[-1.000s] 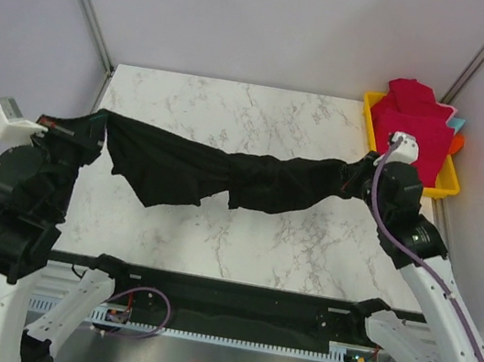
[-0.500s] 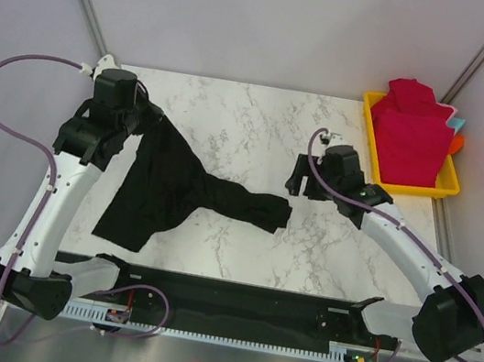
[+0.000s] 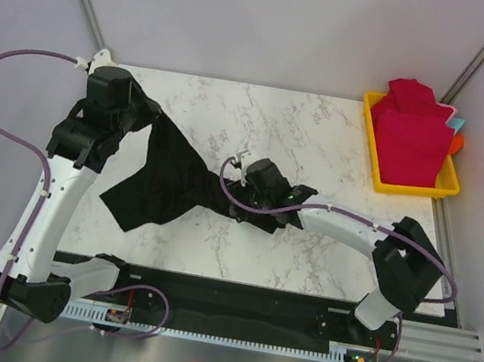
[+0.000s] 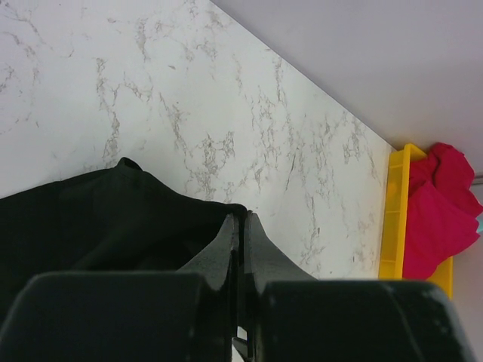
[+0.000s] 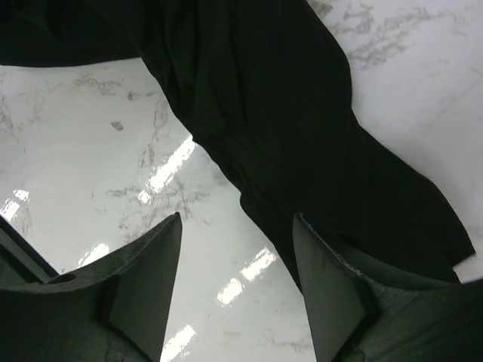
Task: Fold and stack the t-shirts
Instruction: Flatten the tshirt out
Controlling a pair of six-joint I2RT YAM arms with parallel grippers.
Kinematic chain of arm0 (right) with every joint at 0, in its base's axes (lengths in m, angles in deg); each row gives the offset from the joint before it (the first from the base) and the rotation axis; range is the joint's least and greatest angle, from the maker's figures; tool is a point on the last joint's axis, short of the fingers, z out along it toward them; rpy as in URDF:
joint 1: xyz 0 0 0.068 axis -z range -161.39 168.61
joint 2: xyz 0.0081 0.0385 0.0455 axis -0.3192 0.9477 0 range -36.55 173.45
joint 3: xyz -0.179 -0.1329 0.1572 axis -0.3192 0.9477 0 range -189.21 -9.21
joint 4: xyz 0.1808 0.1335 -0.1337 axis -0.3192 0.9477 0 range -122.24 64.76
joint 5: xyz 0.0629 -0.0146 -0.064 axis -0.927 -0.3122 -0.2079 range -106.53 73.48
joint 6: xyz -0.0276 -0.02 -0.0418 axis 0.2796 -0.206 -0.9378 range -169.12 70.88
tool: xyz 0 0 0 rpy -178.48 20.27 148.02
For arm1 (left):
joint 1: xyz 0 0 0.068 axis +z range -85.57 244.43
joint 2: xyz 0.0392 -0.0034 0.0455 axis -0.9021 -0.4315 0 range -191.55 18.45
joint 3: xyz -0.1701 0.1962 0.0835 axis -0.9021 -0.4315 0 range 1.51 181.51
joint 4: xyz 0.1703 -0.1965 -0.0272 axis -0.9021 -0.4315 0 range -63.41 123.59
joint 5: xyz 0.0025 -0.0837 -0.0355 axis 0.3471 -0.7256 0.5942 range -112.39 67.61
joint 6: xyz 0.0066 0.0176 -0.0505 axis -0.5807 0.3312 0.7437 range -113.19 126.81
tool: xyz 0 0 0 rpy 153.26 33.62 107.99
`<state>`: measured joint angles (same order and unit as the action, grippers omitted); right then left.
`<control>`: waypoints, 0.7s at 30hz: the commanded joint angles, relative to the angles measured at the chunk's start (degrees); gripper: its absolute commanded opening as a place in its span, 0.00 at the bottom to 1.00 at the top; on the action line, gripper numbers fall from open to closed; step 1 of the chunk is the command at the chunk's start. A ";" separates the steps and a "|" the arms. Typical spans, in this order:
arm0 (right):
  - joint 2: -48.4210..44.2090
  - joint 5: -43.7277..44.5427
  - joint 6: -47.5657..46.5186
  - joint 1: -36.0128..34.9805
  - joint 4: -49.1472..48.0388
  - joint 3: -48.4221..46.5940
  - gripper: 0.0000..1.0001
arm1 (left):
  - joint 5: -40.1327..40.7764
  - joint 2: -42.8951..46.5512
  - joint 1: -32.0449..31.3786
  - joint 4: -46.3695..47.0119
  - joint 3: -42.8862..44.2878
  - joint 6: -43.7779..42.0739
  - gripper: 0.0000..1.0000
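Observation:
The black t-shirt (image 3: 163,182) lies crumpled on the left half of the marble table, one end lifted. My left gripper (image 3: 150,121) is shut on its upper edge; in the left wrist view the closed fingertips (image 4: 241,220) pinch the black cloth (image 4: 113,219). My right gripper (image 3: 239,188) is open and low over the table, right beside the shirt's right end. In the right wrist view the black cloth (image 5: 287,128) lies just ahead of the spread fingers (image 5: 155,256). Crimson-red t-shirts (image 3: 410,130) are piled in the yellow tray (image 3: 451,183) at the far right.
The yellow tray (image 4: 394,219) with red cloth also shows in the left wrist view. Metal frame posts rise at the table's back corners. The right arm stretches across the table's middle.
My right gripper, open, has swung left across the table to the shirt's right end. The shirt's loose end has shifted left. The left gripper still holds the cloth, now lower.

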<state>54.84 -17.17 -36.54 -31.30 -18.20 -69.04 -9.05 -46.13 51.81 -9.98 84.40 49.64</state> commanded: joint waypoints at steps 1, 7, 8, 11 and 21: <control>5.70 -1.35 -2.21 -0.54 -5.33 -5.64 0.67 | 0.37 1.38 0.23 2.18 1.31 -2.75 0.02; 11.87 -0.68 1.04 -0.63 -10.26 -8.89 0.60 | 0.81 1.12 0.14 2.26 -0.01 -2.93 0.02; 12.49 -0.85 1.39 -0.54 -10.70 -9.68 0.60 | 0.81 1.03 0.14 2.26 -0.19 -2.93 0.02; 15.56 -1.28 2.01 -0.54 -10.79 -11.96 0.59 | 1.16 1.38 0.14 2.35 -0.54 -2.84 0.02; 20.05 -3.66 3.68 -0.54 -11.32 -13.21 0.47 | 2.91 1.12 0.14 2.53 -0.98 -3.45 0.02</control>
<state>75.00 -19.75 -33.96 -31.80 -27.77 -80.82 -8.17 -46.00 51.81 -9.61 83.59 48.75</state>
